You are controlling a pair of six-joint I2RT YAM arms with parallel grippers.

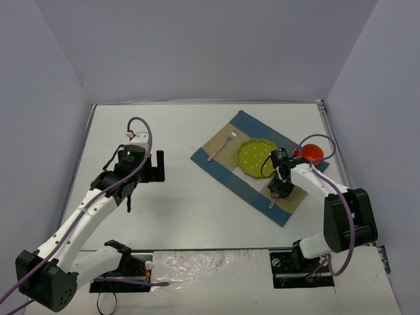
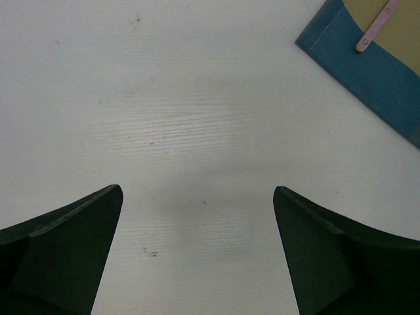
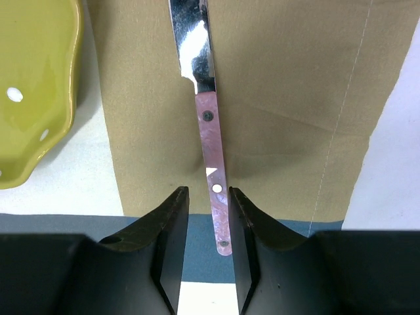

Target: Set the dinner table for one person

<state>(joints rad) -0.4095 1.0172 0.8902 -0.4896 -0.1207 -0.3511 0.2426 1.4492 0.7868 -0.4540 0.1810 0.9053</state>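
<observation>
The white dinner table carries a blue-and-tan placemat at the right. On the placemat lie a pink-handled fork and a yellow-green plate. My right gripper hovers low over the placemat's near right part. In the right wrist view a pink-handled knife lies flat on the tan cloth. Its handle end sits between my narrowly parted jaws, against the right finger only. My left gripper is open and empty over bare table.
A red cup stands at the placemat's right edge, just behind my right arm. The plate's rim is close to the left of the knife. The placemat corner and the fork handle show at the upper right of the left wrist view.
</observation>
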